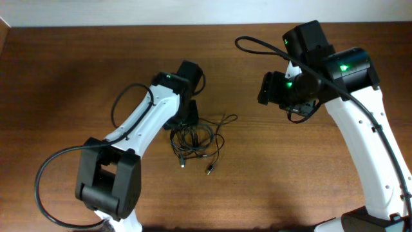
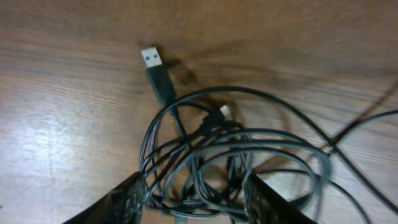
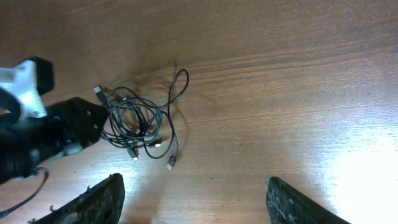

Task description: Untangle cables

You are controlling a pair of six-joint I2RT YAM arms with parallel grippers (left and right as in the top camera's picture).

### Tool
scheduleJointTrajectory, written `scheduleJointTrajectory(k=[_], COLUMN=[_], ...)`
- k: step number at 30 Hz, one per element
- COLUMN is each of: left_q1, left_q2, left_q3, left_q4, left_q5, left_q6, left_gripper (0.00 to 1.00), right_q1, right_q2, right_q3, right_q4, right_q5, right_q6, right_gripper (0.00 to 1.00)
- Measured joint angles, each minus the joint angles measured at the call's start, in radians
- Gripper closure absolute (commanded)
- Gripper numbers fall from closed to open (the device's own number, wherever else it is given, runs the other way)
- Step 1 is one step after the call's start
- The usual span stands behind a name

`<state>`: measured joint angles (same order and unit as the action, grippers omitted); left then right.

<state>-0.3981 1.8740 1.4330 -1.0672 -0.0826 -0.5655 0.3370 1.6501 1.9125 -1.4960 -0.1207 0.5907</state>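
Note:
The cables (image 1: 196,142) lie in one black tangle on the wooden table, just right of centre-left. In the left wrist view the tangle (image 2: 230,149) fills the lower middle of the frame, and a USB plug with a blue tongue (image 2: 152,59) sticks out at the upper left. My left gripper (image 2: 194,193) is open and low over the tangle, with a finger on each side of several loops; it also shows in the overhead view (image 1: 190,117). My right gripper (image 3: 193,199) is open and empty, held high off to the right of the cables (image 3: 140,121).
Plug ends stick out of the tangle toward the front (image 1: 210,169). One thin loop reaches right (image 1: 225,119). The left arm (image 1: 138,125) crosses the table diagonally. The right arm (image 1: 360,122) stands at the right side.

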Motion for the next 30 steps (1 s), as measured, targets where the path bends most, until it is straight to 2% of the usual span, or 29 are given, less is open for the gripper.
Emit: scheduleJointTrajectory(k=[4,7,8,10,11,15,19,25,30], left_q1=[0.0,0.0,0.0,0.0,0.0,0.0,-0.003,-0.043,-0.043], left_q2=[0.0,0.0,0.0,0.0,0.0,0.0,-0.046,-0.415,-0.606], left_q3=[-0.095,-0.13,-0.132,-0.132,-0.133,-0.133,-0.082,0.123,0.14], left_q4=[0.107,0.114,0.114,0.115,0.114,0.108,0.086,0.098,0.17], left_q5=[-0.019,-0.058,-0.067,-0.077,-0.081,-0.06,0.113,0.304,0.439], left_q6=[0.0,0.0,0.0,0.004,0.0,0.005,0.074,0.103,0.085], left_gripper=[0.61,0.65,0.73,0.98,1.0,1.0,1.0,1.0,1.0], right_q1=[0.0,0.0,0.0,0.0,0.0,0.0,0.0,0.029,0.098], right_q2=[0.0,0.0,0.0,0.0,0.0,0.0,0.0,0.0,0.006], right_q3=[0.0,0.0,0.0,0.0,0.0,0.0,0.0,0.0,0.0], right_q4=[0.005,0.008,0.008,0.008,0.008,0.008,0.007,0.01,0.06], right_q5=[0.0,0.0,0.0,0.0,0.0,0.0,0.0,-0.009,-0.029], right_q6=[-0.001,0.0,-0.001,-0.001,0.0,0.0,-0.001,-0.001,-0.001], right_gripper=[0.27,0.27,0.27,0.27,0.27,0.27,0.27,0.27,0.27])
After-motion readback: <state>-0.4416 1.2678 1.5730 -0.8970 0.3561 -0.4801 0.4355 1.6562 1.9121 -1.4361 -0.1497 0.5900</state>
